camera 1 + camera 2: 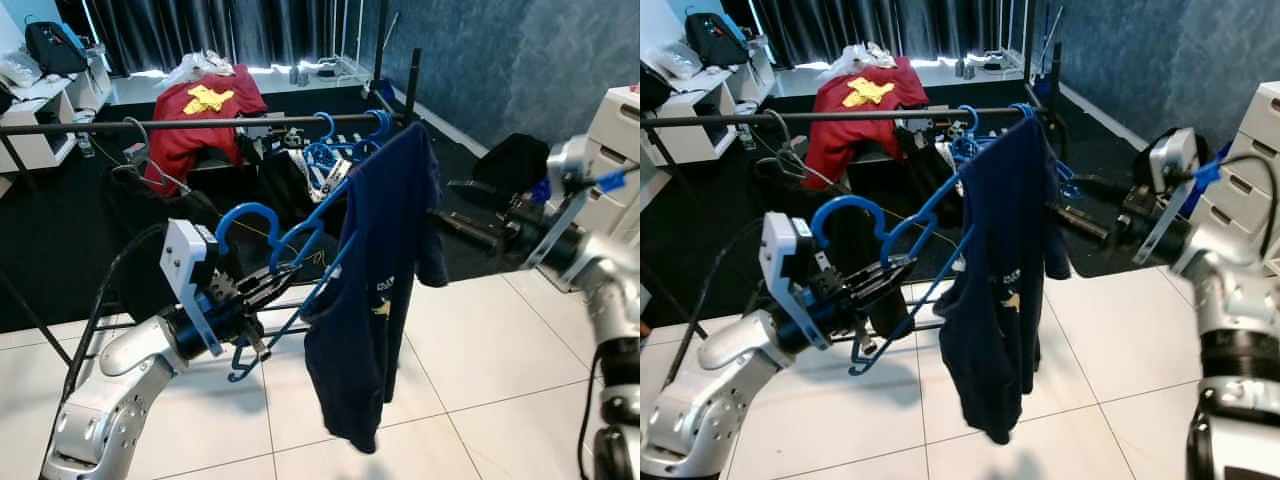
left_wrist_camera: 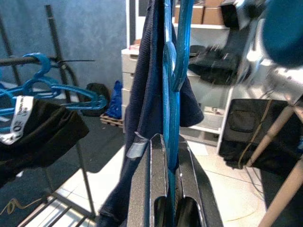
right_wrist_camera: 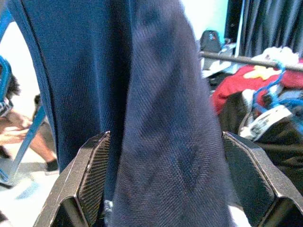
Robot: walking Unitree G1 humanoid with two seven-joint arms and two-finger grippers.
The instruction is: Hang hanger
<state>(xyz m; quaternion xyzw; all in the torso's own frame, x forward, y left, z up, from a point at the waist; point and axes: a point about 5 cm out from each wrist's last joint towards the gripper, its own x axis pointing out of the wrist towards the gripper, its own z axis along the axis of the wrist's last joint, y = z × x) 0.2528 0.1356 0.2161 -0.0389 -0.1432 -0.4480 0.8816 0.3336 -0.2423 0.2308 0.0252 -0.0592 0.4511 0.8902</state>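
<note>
While the rail waits behind, both arms are raised at the garment.
Left gripper (image 1: 268, 284): fingers (image 2: 142, 189) clamped tight on the blue hanger's shoulder arm, which runs up between them in the left wrist view.
Hanger (image 1: 285, 240): held out in front of the left gripper, tilted, its hook (image 1: 243, 213) curling just above that gripper and free of the rail.
Shirt (image 1: 385, 290): navy, draped over the hanger's far end, hanging down beyond the left gripper's tips toward the tiled floor (image 1: 500, 370).
Right gripper (image 1: 1090, 225): reached in from the other side of the shirt; fingers (image 3: 85, 175) spread wide, with the navy cloth lying between them. Whether they touch the cloth cannot be told.
Rail (image 1: 200, 124): dark bar across the scene, beyond and above both grippers.
Other hangers (image 1: 340, 150): blue, bunched on the rail near its upright, past the shirt's top.
Red shirt (image 1: 205, 110): lying behind the rail, well away from the grippers.
Drawers (image 1: 1250, 150): white, just beside the right arm.
</note>
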